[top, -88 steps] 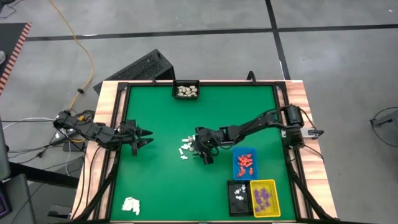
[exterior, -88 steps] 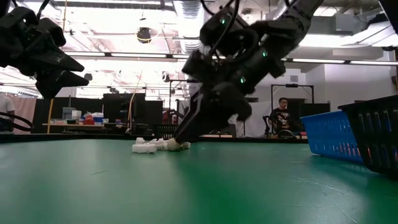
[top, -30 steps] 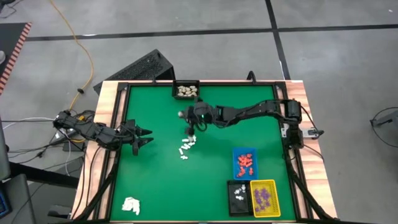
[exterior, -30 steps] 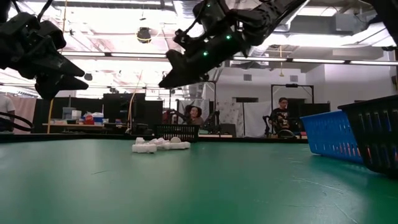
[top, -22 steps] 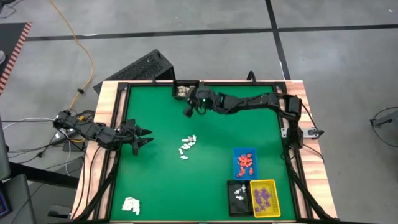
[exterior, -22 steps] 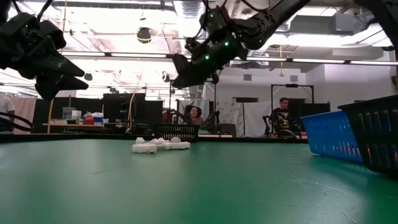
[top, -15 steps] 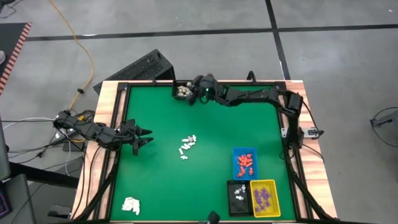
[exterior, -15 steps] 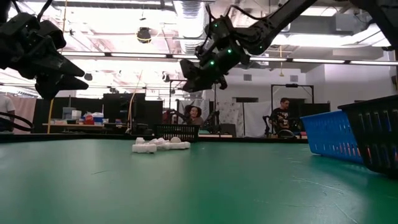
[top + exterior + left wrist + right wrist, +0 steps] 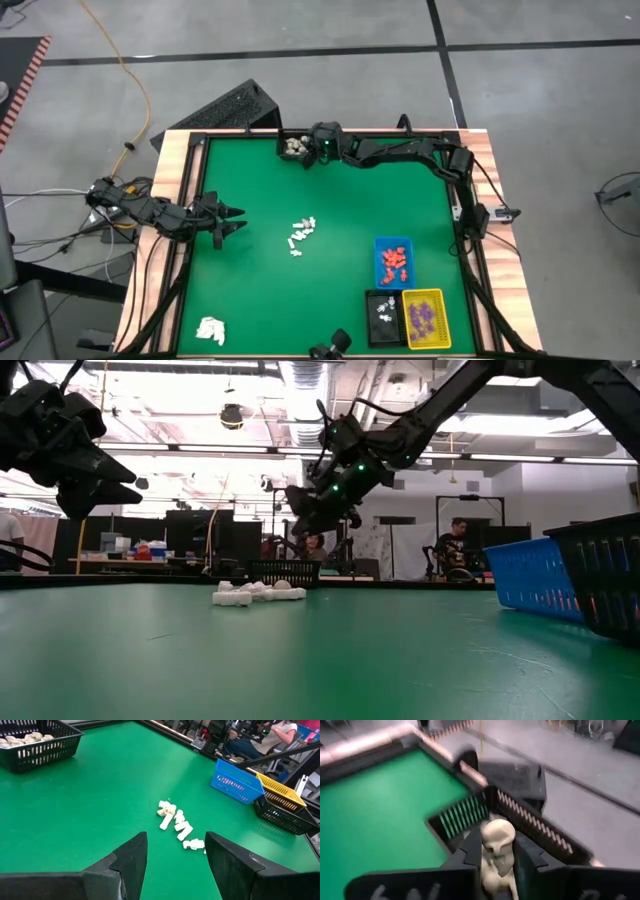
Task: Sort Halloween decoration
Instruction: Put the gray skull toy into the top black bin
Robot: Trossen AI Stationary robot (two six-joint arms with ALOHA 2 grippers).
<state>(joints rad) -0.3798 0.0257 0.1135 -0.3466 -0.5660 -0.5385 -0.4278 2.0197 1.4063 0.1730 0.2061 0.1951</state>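
My right gripper (image 9: 312, 143) hangs over the black tray (image 9: 299, 147) of cream pieces at the table's far edge, shut on a cream skull-shaped decoration piece (image 9: 497, 840). Several small white pieces (image 9: 301, 235) lie in a loose row mid-table, also seen as the row (image 9: 177, 826) in the left wrist view. My left gripper (image 9: 235, 220) waits open above the table's left side, with nothing between its fingers (image 9: 125, 865). My right gripper pinches the cream skull piece by its two sides (image 9: 490, 851) between its two fingers. The fingers slant down toward the table's left side. The piece is lifted clear, above the black tray's near wall (image 9: 465, 815).
A blue tray (image 9: 393, 262) of orange-red pieces, a black tray (image 9: 381, 318) with white pieces and a yellow tray (image 9: 425, 318) of purple pieces stand at the near right. A white wad (image 9: 211, 328) lies at the near left. Green mat lies bare between them.
My right gripper has carried the cream piece from above the middle of the table toward the far edge, over the black tray, rolling its wrist and rising on the way. The white pieces mid-table have stayed put.
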